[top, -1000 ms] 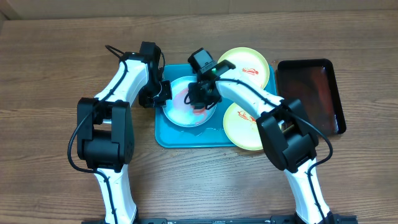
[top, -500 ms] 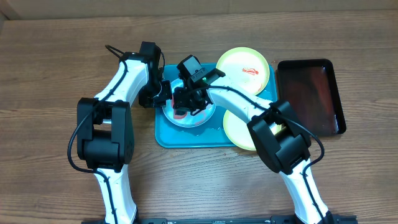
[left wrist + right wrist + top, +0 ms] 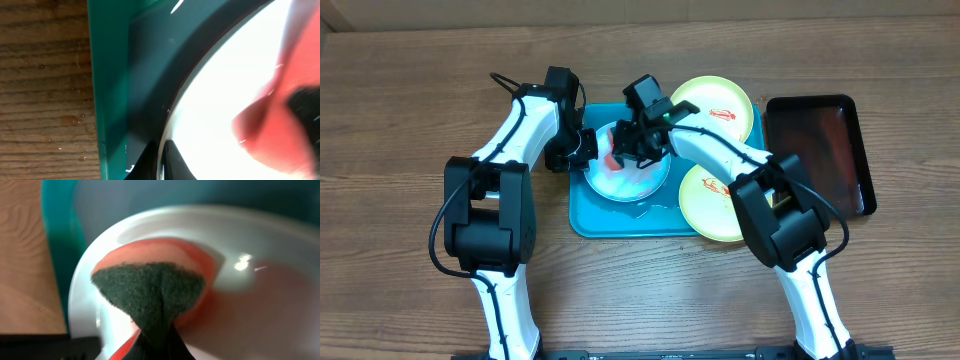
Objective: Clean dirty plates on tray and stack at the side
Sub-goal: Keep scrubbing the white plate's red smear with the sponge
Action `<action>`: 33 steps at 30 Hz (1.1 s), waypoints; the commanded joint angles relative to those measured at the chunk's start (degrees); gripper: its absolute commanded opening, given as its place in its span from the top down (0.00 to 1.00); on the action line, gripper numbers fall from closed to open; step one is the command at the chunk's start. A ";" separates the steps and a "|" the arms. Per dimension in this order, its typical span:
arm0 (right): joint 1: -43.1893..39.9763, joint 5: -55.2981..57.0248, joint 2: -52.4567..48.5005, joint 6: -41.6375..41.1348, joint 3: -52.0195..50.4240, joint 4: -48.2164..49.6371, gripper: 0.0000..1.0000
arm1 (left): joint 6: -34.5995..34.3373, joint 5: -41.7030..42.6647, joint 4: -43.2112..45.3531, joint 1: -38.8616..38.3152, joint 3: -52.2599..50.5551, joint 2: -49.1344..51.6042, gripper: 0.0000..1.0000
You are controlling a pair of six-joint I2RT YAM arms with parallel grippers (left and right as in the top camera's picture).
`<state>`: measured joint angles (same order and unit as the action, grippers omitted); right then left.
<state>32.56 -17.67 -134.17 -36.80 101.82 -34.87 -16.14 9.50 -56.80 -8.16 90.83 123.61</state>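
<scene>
**newbie_q:** Three plates, right? Where's each one?

**rig_watcher:** Yep. The pale blue-white plate (image 3: pixel 632 180) sits in the turquoise tray (image 3: pixel 620 222), left of centre. One yellow-green plate (image 3: pixel 715 100) is at the tray's back right corner, and a second yellow-green plate (image 3: pixel 708 208) hangs over its right edge. Both have red smears.

**newbie_q:** Grippers?

**rig_watcher:** The left gripper (image 3: pixel 161 159) is pinched onto the pale plate's left rim. The right gripper (image 3: pixel 155 342) is clamped on a red sponge (image 3: pixel 150 292) with a dark scrub face, resting on that plate. A black tray (image 3: pixel 820 150) sits on the wooden surface (image 3: pixel 400 120), just right of everything.
</scene>
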 commanded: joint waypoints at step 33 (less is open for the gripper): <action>7.61 1.27 6.73 8.50 -7.85 -4.33 0.96 | -0.13 -0.46 1.57 -0.59 -1.11 1.62 0.96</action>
<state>38.33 -10.57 -127.02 -26.15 94.78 -41.74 -16.12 9.89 -55.90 -8.25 90.72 123.61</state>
